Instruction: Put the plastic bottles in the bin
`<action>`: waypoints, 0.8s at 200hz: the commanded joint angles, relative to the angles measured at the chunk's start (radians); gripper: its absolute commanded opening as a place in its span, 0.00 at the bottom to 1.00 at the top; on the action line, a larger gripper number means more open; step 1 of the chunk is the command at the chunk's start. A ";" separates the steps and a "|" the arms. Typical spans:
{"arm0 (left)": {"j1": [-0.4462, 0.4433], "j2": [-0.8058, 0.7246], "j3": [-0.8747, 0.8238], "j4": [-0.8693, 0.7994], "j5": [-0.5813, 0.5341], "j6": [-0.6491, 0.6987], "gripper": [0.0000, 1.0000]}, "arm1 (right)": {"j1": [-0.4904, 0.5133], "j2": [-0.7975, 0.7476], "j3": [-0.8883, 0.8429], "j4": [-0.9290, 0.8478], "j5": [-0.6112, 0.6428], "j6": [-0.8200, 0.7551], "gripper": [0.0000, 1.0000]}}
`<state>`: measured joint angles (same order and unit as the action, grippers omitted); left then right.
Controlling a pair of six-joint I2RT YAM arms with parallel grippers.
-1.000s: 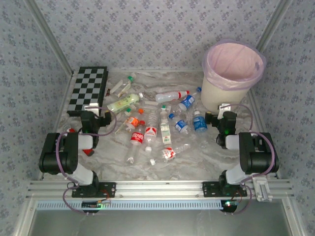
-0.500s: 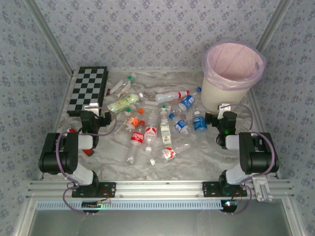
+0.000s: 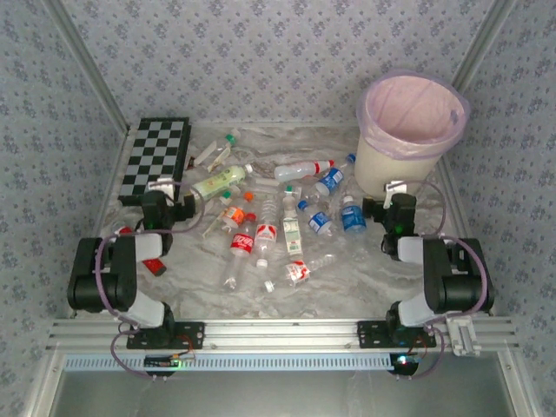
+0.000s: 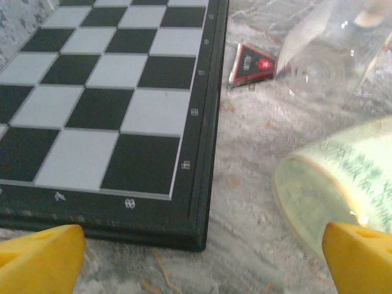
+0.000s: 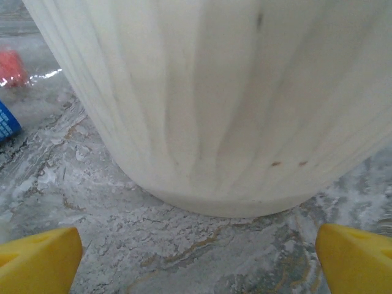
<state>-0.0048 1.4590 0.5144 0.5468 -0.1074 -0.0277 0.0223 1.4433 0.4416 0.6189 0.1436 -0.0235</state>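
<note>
The plastic bottles are scattered across the middle of the marbled worktop, and the bin is stood at its far right corner. The left hand is held open by the chequered board, beside a pale green bottle. The right hand is held open, close to the bin's wall.

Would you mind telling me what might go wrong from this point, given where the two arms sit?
The open left pincer faces the corner of the chequered board, beside the pale green bottle; advancing may snag the board instead. The open right pincer points low at the wall of the bin and might shove it.
</note>
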 commanded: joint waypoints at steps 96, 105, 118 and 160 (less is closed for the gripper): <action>-0.060 0.464 1.045 -0.908 0.162 0.106 0.99 | 0.259 -0.456 0.327 -1.141 0.099 0.156 1.00; -0.062 0.529 1.117 -0.946 0.184 0.121 0.99 | 0.260 -0.483 0.349 -1.194 0.061 0.159 1.00; -0.067 0.608 1.212 -0.998 0.213 0.144 0.99 | 0.260 -0.509 0.393 -1.276 0.003 0.156 1.00; -0.096 0.796 1.479 -1.181 0.244 0.201 0.99 | 0.261 -0.485 0.521 -1.438 -0.055 0.142 1.00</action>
<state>-0.0830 2.2032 1.8297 -0.4603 0.0937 0.1089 0.2760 0.9443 0.8944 -0.6487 0.1478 0.1089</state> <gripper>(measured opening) 0.989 0.998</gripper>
